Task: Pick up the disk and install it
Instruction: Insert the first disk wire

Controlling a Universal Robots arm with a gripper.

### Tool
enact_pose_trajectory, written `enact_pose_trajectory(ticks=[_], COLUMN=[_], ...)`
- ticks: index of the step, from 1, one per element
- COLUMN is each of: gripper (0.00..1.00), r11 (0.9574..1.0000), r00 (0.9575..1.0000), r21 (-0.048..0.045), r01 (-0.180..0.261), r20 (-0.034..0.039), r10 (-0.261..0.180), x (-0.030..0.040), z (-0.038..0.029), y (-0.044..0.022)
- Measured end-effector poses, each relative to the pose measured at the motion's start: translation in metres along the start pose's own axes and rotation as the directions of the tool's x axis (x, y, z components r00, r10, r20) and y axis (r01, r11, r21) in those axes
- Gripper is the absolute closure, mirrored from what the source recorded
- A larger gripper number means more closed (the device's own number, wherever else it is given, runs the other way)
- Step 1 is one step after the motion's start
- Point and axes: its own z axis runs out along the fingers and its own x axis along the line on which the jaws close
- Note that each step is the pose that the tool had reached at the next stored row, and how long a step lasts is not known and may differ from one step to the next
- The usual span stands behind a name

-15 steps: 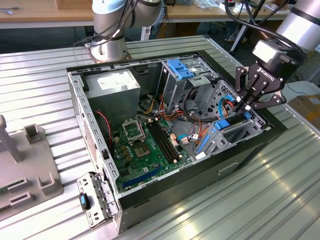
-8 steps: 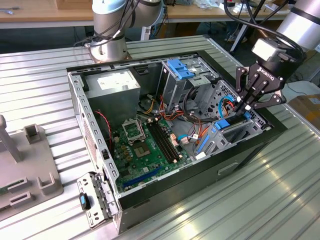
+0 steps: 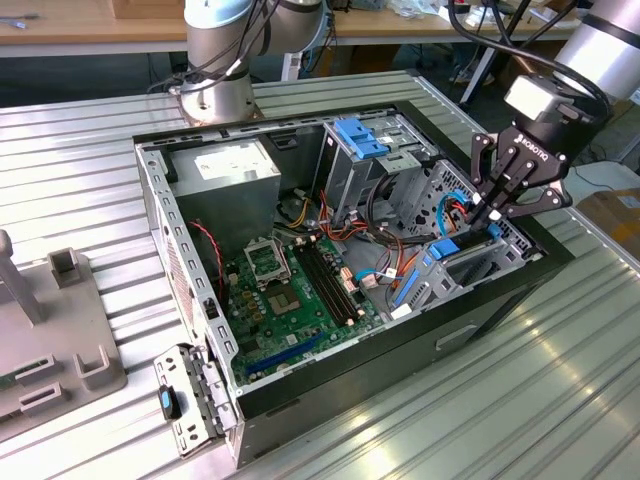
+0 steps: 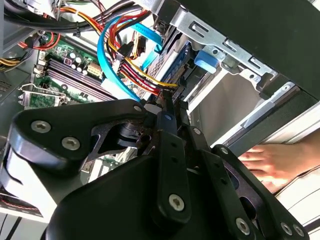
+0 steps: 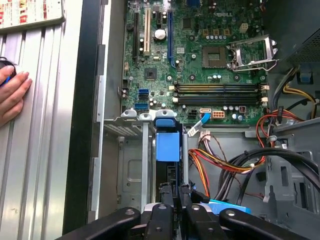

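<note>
Disk seated edge-on in the lower drive bay of an open tower case.
The silver-grey disk in its bright blue plastic carrier (image 5: 167,146) stands in the bay at lower centre of the first wrist view. The black two-finger gripper (image 3: 492,215), fingers clenched together, presses onto its edge. Coloured cable bundles (image 5: 220,167) crowd alongside; a green motherboard (image 3: 290,285) lies beyond. The black computer case (image 3: 400,345) rests on a ribbed metal table (image 3: 520,400); a hand (image 5: 11,95) lies beside it.

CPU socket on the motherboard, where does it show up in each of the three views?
Exterior view: CPU socket left of centre, on the motherboard.
Second wrist view: socket just past the memory slots.
First wrist view: socket beside the memory slots.
Shared landmark: memory slots alongside it.
</note>
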Motion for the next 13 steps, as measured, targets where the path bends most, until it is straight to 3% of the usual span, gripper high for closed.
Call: enact_pose_trajectory(ticks=[3,6,7,13], gripper=[0.84,0.84,0.84,0.84], r11=[1.0000,1.0000,0.9998,0.9998], r00=[1.0000,1.0000,0.9998,0.9998], r21=[0.0000,-0.0001,-0.0012,-0.0013], r01=[-0.001,-0.002,-0.019,-0.019], r20=[0.0000,0.0004,0.0039,0.0040], r10=[0.001,0.002,0.019,0.019], x=[0.0000,0.0000,-0.0001,-0.0003], z=[-0.0005,-0.0002,0.0012,0.0033], y=[-0.0047,-0.0049,-0.0053,-0.0057])
